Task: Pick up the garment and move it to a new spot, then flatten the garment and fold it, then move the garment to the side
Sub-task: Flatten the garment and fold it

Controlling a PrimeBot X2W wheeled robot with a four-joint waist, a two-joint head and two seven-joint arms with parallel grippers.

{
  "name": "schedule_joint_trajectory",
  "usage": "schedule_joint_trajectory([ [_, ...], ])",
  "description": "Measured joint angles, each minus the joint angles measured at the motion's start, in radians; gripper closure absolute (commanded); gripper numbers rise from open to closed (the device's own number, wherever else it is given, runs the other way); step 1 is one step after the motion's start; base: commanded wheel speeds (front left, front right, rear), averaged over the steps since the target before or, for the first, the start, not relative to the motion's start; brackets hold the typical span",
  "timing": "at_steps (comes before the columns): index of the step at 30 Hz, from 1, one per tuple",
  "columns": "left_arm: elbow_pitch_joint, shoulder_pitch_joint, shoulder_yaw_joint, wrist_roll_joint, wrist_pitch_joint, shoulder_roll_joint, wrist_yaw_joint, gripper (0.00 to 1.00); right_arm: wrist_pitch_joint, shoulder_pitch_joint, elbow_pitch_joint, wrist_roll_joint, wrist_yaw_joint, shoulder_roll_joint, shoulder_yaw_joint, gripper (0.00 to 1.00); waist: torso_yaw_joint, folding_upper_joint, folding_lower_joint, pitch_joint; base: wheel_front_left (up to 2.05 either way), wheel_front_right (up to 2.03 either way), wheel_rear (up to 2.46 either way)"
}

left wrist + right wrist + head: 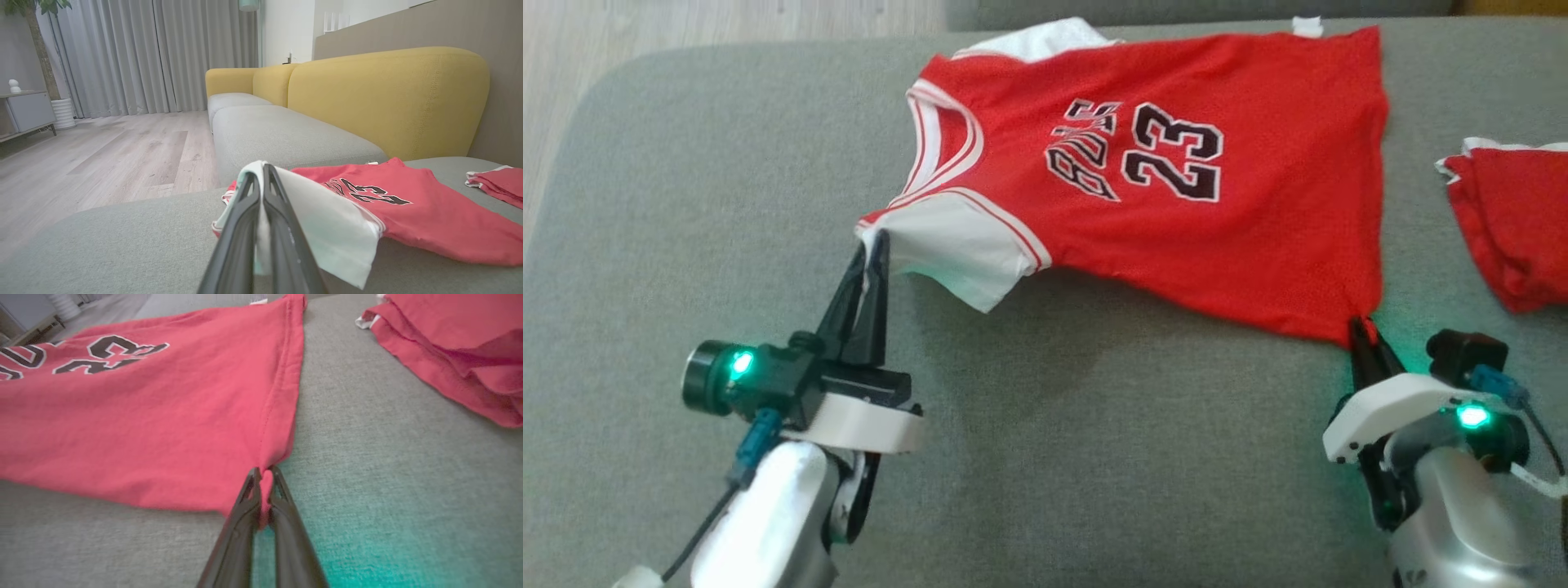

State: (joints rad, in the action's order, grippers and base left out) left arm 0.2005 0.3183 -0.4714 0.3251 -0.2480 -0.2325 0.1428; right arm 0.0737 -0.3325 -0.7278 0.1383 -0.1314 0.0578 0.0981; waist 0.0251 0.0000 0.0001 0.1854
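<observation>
Grey sofa seat point(1054, 457) carries the work, running from the bottom of the head view up to its top edge. Left tool point(872, 243), at the lower left, is closed on the white shoulder corner of the red jersey point(1176, 245). Right tool point(1361, 328), at the lower right, is closed on the near hem corner, with a pinch of red cloth showing between its fingers in its own wrist view. From both tools the jersey lies up the frame, spread number-side up. Its long axis runs left to right, collar at the left and hem at the right, so each arm holds the end nearer to it and the near edge runs between them. As I judge it, the coming lift or fold would carry that near edge up the frame, both arms moving together. A second red garment point(1511, 220) lies bunched at the right edge, apart from the hem. Beyond, the left wrist view shows a yellow backrest point(388, 94), pale wooden floor point(122, 155) and grey curtains point(143, 53).
</observation>
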Motion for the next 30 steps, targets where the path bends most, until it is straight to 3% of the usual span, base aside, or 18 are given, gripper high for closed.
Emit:
schedule_joint_trajectory([
  [5,-0.005,-0.006,0.027,0.03,0.0,-0.015,0.002,1.0,0.042,0.021,0.057,0.031,0.0,-0.009,-0.038,1.0,-0.022,0.0,0.0,-0.04,0.0,0.0,0.0],
  [10,-0.055,-0.006,0.06,0.063,0.015,-0.038,-0.007,1.0,0.048,-0.006,0.216,0.033,0.0,-0.009,-0.072,1.0,-0.044,0.0,0.0,-0.081,0.0,0.0,0.0],
  [20,-0.202,0.173,0.204,0.185,0.079,-0.044,-0.009,1.0,-0.075,-0.151,0.555,-0.005,0.0,0.0,-0.13,1.0,-0.062,0.0,-0.0001,-0.172,0.0,0.0,0.0],
  [23,-0.29,0.178,0.234,0.214,0.105,-0.056,0.001,1.0,-0.123,-0.154,0.664,0.021,0.0,0.029,-0.157,1.0,-0.071,0.0,-0.0002,-0.191,0.0,0.0,0.0],
  [25,-0.367,0.178,0.266,0.23,0.128,-0.066,0.029,1.0,-0.159,-0.153,0.746,0.029,0.0,0.052,-0.154,1.0,-0.077,0.0,0.0,-0.199,0.0,0.0,0.0],
  [30,-0.612,0.171,0.315,0.268,0.242,-0.105,0.079,1.0,-0.273,-0.138,0.999,0.058,0.0,0.046,-0.121,1.0,-0.08,0.0,-0.0003,-0.191,0.0,0.0,0.0],
])
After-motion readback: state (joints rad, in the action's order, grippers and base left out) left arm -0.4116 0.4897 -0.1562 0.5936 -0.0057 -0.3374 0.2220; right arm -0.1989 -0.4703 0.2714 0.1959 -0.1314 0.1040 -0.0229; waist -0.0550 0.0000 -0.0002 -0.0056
